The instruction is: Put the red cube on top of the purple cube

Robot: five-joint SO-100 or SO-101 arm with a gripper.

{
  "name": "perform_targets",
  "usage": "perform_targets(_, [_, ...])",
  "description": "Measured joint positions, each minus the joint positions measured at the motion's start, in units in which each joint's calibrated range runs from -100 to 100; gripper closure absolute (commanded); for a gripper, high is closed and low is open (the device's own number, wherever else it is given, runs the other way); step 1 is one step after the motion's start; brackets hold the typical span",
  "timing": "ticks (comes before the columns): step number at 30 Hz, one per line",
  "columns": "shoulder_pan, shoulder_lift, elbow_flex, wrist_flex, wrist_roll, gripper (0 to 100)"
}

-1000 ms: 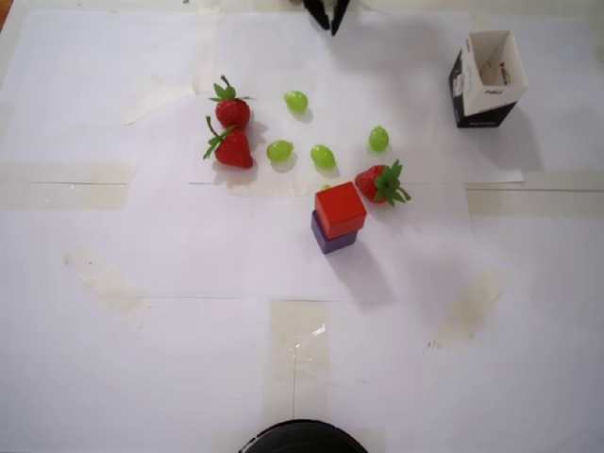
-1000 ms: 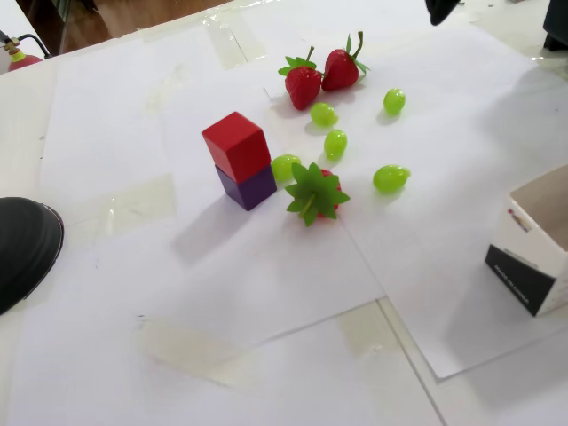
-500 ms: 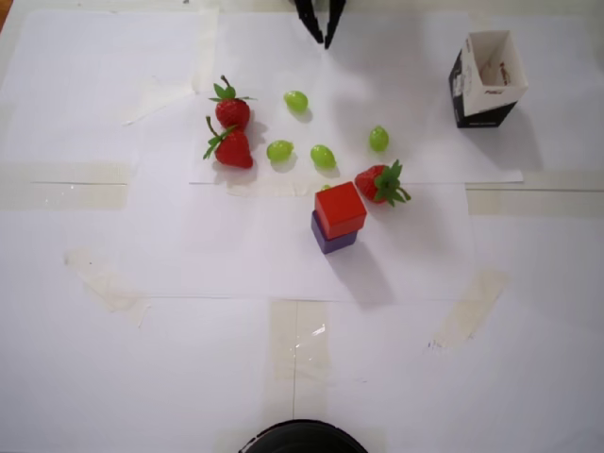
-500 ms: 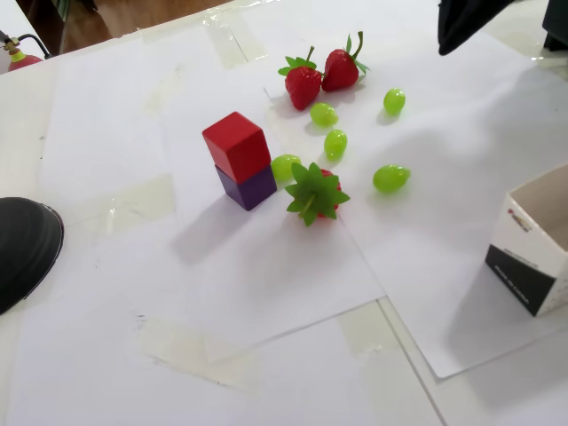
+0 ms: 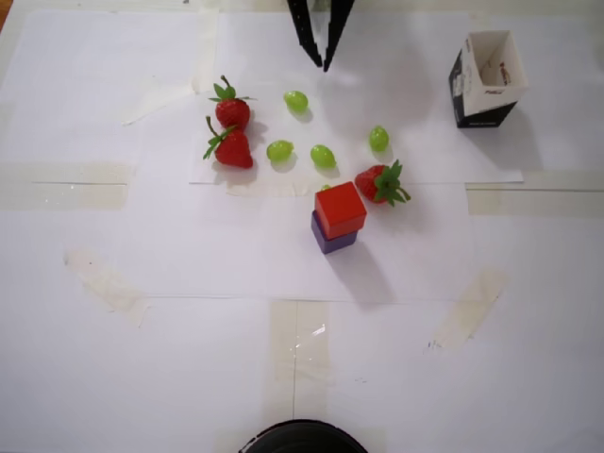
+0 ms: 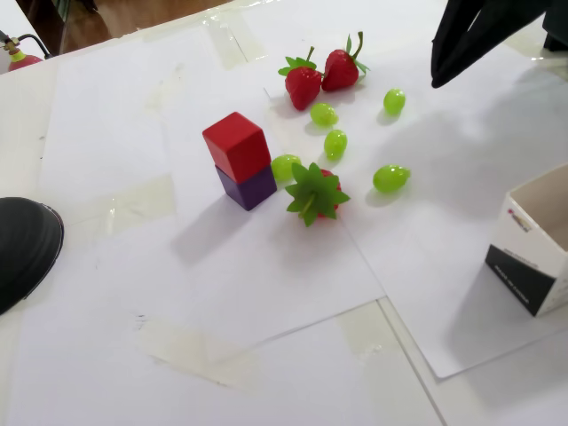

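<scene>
The red cube [image 5: 340, 209] sits on the purple cube [image 5: 333, 237]. It looks hard and light; hold its 2 flat sides. The gripper [image 5: 321, 64] is a little open and empty.

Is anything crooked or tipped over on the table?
A little. The red cube sits on the purple cube slightly twisted and overhanging. One strawberry lies alone on its side, right beside the stack.

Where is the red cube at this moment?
In the overhead view, the red cube sits on the purple cube near the centre, with a strawberry just to its right.
</scene>
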Motion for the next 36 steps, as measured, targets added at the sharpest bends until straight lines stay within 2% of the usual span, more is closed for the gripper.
perform_targets(36, [-4.3, 0.4, 2.6, 4.5, 0.1, 100])
